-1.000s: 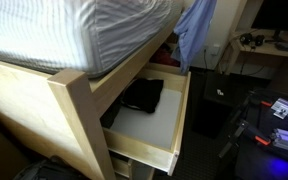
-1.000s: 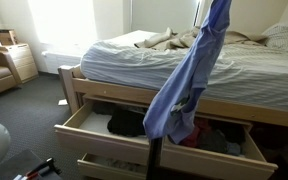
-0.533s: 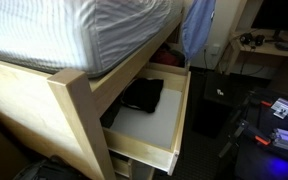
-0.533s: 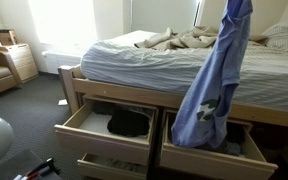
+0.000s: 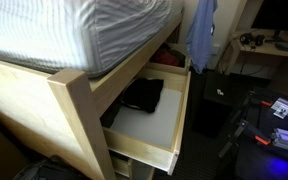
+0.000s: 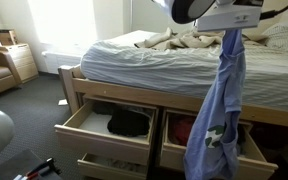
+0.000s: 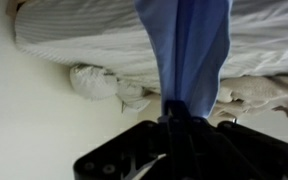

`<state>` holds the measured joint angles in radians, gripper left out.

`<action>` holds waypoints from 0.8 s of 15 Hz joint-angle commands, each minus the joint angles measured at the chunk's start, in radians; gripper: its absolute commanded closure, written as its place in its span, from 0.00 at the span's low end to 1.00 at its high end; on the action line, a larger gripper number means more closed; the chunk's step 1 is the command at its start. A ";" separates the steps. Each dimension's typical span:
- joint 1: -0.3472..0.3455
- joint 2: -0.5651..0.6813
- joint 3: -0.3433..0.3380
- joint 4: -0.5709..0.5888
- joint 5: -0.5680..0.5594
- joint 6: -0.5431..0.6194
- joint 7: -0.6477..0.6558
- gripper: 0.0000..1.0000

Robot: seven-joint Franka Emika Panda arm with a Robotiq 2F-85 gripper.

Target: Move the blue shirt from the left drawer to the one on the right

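Blue shirt [image 6: 222, 110] hangs full length from the end effector [image 7: 176, 120], which is clenched on a bunched upper fold of the fabric. In the wrist view the cloth runs straight out from between the closed jaws. In an exterior view the shirt dangles as a long narrow drape on the side of the right drawer [image 6: 259, 160], clear of the left drawer [image 6: 76, 118]. Its lower end drops across the right drawer's front. From this angle it may be hanging over the open drawer or slightly in front of it; I cannot tell which.

The left drawer holds the flat black garment [image 6: 129, 123] and a dark grey cloth on its white base. A red cloth [image 6: 182, 130] lies in the right drawer, partly hidden by the shirt. The bed [image 6: 134, 62] sits above both drawers.

By my reading, the pick and lift are finished and the carry is at or near its end, so the step in hand is placement. The next move calls for lining the shirt up over the right drawer's interior. A steady descent would then let the tail pool inside the walls and not fold over the front rim. Because the garment is long and limp, a little travel toward the bed during the lowering would help gather it in. Only after that should the jaws let go.
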<state>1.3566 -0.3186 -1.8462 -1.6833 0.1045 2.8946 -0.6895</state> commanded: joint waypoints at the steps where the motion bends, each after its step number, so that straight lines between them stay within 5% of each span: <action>1: 0.108 -0.074 -0.093 0.120 -0.064 -0.272 0.022 1.00; 7: 0.204 -0.094 -0.146 0.335 -0.146 -0.757 0.127 1.00; 10: 0.226 -0.102 -0.153 0.441 -0.181 -0.887 0.130 1.00; 11: 0.121 -0.145 -0.004 0.356 -0.259 -0.810 0.175 1.00; 12: 0.116 -0.147 0.011 0.373 -0.283 -0.828 0.184 0.99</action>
<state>1.5396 -0.4103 -1.9577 -1.3055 -0.0805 2.0688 -0.5534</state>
